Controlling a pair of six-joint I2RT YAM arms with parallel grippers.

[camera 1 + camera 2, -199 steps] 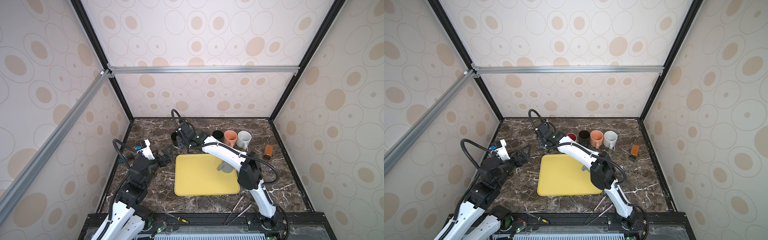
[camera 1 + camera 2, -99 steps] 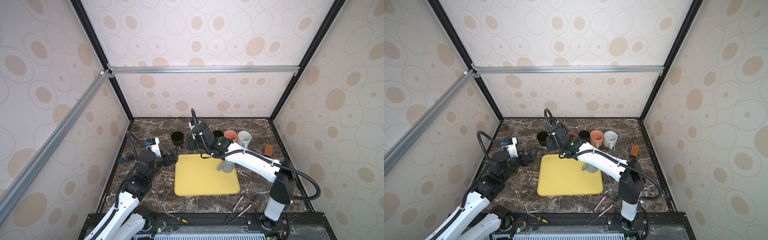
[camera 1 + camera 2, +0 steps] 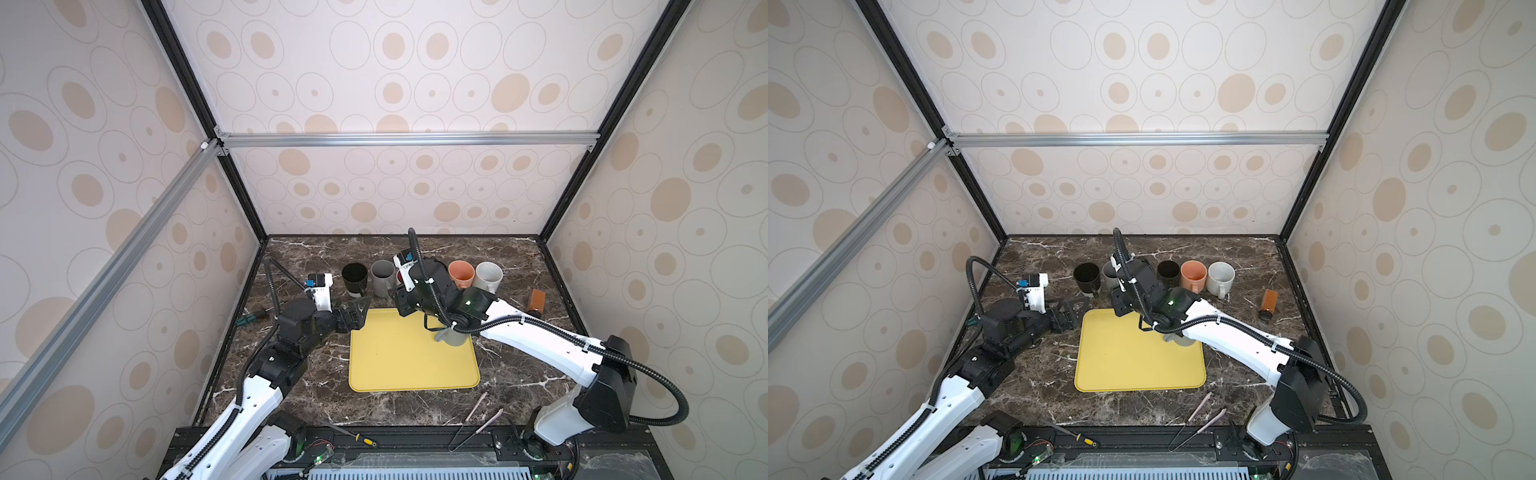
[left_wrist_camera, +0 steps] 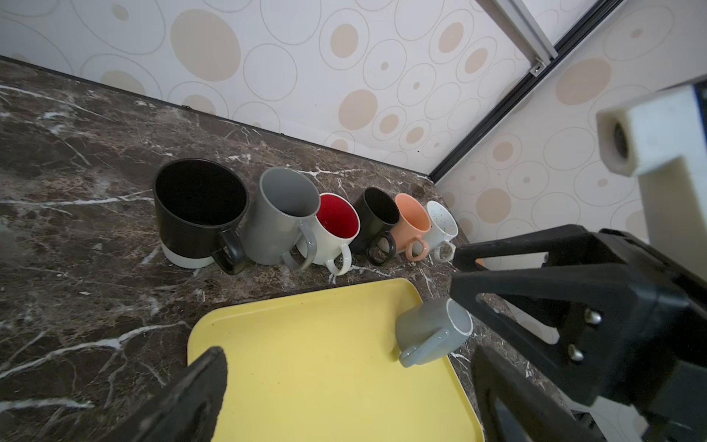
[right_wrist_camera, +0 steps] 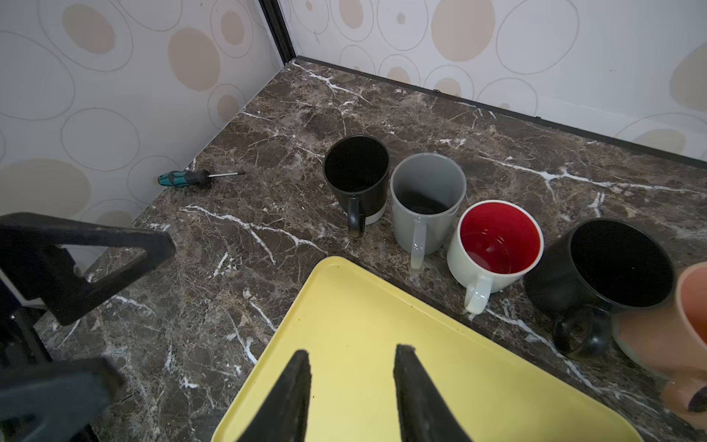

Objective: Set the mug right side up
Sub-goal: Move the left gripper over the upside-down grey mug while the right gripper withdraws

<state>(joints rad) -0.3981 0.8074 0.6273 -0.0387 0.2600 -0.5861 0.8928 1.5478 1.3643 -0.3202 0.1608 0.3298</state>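
We've got the mug [image 3: 456, 338] bottom-up on the tray [image 3: 399, 368], both claws empty

In both top views the mug sits just right of centre in the lower half, on the tray's upper right part, half hidden under the right arm [image 3: 540, 340]. The right claw [image 5: 350, 354] hangs over the tray's upper edge, partly apart with nothing between. The left claw [image 3: 358, 312] is spread wide by the tray's upper left corner. The cups [image 3: 1194, 274] line up above.

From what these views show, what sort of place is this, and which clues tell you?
Probably a robot lab test cell: patterned panels on an aluminium frame, two robot arms at the tabletop's front edge, and a row of mugs behind a yellow tray as props.
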